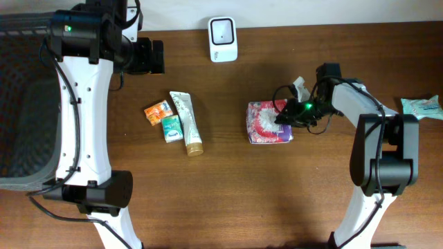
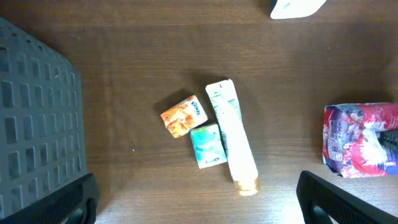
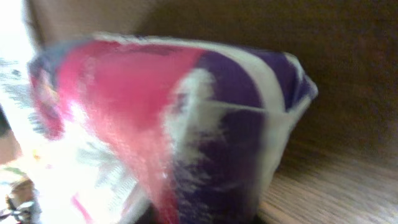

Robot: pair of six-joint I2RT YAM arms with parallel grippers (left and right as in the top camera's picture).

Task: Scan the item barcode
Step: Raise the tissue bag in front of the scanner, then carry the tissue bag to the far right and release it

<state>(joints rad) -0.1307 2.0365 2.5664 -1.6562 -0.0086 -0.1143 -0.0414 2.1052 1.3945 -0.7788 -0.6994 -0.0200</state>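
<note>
A red, purple and white soft pack (image 1: pixel 266 124) lies on the wooden table right of centre. My right gripper (image 1: pixel 284 115) is down at the pack's right edge, shut on the wrapper there. The right wrist view is blurred and almost filled by the pack (image 3: pixel 186 118), and its fingers do not show. The white barcode scanner (image 1: pixel 223 39) stands at the table's back edge, and one corner of it (image 2: pixel 295 6) shows in the left wrist view. My left gripper (image 1: pixel 148 57) hangs high at the back left, open and holding nothing (image 2: pixel 199 205).
An orange packet (image 1: pixel 158 111), a green packet (image 1: pixel 171 128) and a white tube with a gold cap (image 1: pixel 187 124) lie left of centre. A grey basket (image 1: pixel 21 104) fills the left side. A pale blue-green pack (image 1: pixel 422 107) lies at the far right.
</note>
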